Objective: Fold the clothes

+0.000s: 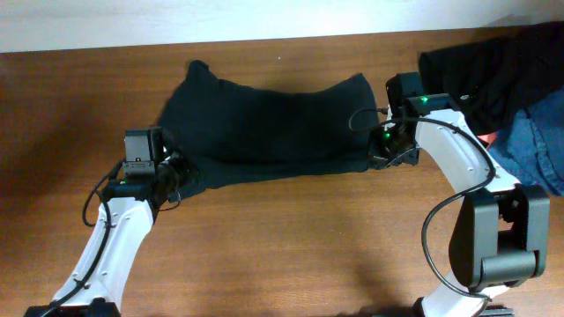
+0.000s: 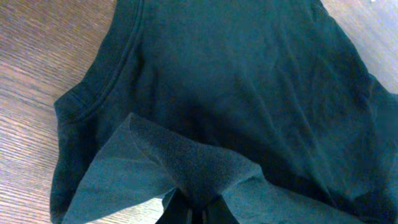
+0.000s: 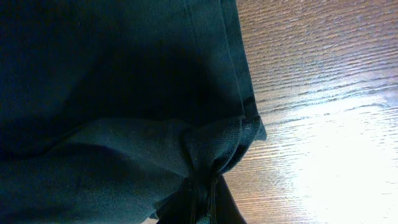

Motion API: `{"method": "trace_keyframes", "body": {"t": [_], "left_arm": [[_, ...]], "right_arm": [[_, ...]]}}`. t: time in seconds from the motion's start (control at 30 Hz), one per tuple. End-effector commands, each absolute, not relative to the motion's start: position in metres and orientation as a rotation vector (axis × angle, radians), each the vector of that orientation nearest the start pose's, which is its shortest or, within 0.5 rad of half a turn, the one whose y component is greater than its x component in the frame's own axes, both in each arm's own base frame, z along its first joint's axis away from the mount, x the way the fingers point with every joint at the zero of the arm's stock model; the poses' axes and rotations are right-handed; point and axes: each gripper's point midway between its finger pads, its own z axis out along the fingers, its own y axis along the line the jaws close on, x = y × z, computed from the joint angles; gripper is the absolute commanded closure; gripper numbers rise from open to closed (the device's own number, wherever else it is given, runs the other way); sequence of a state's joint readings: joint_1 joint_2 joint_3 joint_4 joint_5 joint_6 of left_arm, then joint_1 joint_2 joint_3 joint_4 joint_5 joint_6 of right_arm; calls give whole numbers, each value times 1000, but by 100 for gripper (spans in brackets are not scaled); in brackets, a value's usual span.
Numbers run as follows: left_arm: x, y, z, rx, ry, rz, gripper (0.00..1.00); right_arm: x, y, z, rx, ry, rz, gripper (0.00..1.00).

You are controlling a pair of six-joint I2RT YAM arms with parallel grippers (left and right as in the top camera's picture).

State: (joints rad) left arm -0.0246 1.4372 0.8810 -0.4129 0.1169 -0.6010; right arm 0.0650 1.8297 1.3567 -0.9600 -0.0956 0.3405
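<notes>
One black thin-fabric T-shirt [image 1: 264, 123] lies spread at the middle of the brown wooden worktop [image 1: 291, 246]. The left fingers [image 2: 176, 213] are clamped on its 8 o'clock edge, and the right fingers [image 3: 229, 208] on its 4 o'clock corner.

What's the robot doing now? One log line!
left gripper: shut on T-shirt | right gripper: shut on T-shirt | fold: unfinished

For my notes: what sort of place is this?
Likely a robotics lab: brown wooden table, soft black T-shirt held by left gripper and right gripper, heap of dark and blue clothes.
</notes>
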Motion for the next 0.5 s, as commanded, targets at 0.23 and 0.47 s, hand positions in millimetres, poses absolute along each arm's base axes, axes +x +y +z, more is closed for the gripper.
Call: {"method": "trace_keyframes", "body": {"t": [0.23,0.47], "left_arm": [[375,-24,94,-679,2470,-364,99],[381,-24,82,-684,2481,-361,100]], "right_arm": [[375,41,67,414,2969,187,96],[376,41,53,420,2997,180,96]]}}
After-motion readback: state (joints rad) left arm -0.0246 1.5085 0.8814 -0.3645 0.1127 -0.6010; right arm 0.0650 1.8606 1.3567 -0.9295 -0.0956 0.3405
